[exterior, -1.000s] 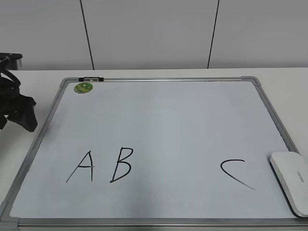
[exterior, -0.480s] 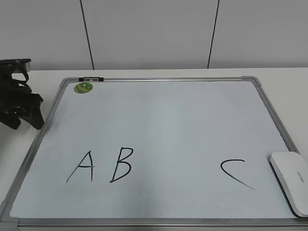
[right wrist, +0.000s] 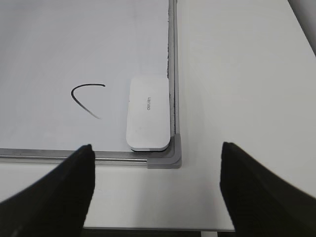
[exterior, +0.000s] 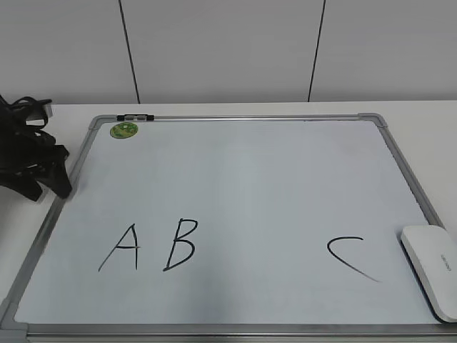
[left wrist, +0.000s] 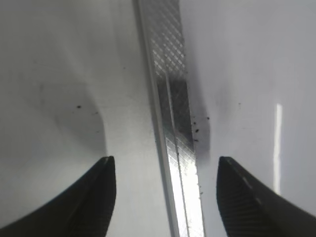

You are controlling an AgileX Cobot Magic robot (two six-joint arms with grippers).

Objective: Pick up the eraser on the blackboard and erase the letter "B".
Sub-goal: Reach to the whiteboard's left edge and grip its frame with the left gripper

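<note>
Exterior view: the blackboard point(exterior: 235, 179) lies flat on the white bench point(exterior: 428, 118), grey-framed, with a green sticker point(exterior: 123, 130) near its far left corner. The letters run along the near edge: an A point(exterior: 121, 247), the B point(exterior: 180, 244) just right of it, and a C point(exterior: 350, 257) well apart to the right. The eraser point(exterior: 433, 268) lies on the board at its near right corner, beside the C. The left gripper point(exterior: 51, 175) hangs at the board's left edge, far from the eraser; its jaws cannot be read here.

Left wrist view: the left gripper's point(left wrist: 165, 190) jaws stand wide apart and hold nothing, with the board's metal frame point(left wrist: 173, 113) running between them.

Right wrist view: the right gripper point(right wrist: 158, 190) is spread wide and empty, over the bench just off the board's near corner. The eraser point(right wrist: 147, 112) rests against the right frame, untouched, its print facing up, with the C point(right wrist: 85, 98) to its left.
</note>
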